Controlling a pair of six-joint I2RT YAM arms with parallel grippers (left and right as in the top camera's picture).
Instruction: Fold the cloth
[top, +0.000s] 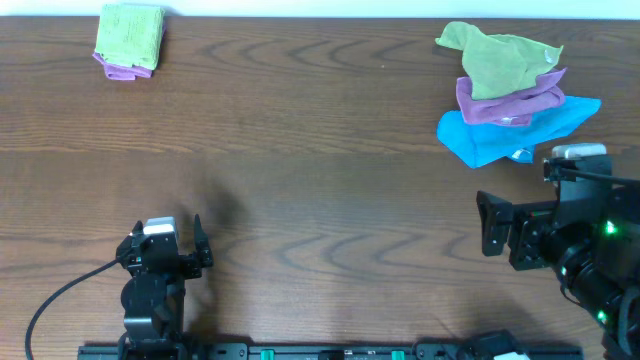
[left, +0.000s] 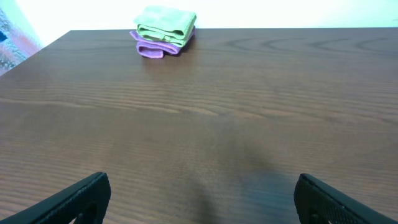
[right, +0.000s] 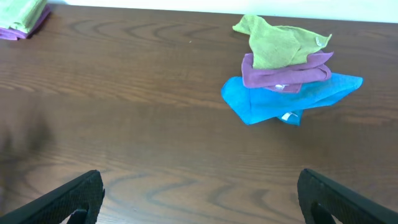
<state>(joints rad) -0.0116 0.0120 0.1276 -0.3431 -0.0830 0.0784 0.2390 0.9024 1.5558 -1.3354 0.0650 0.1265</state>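
We see both arms' jaws spread, the cloth (top: 130, 30) folded atop a purple cloth (left: 149, 50), the blue cloth (top: 490, 135)'s tag (right: 287, 116) unreadable.

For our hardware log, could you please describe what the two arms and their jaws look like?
Both arms are matte black with blunt, wedge-shaped black jaws. The left arm carries a white block and trails a black cable; the right arm has a pale block and green lights.
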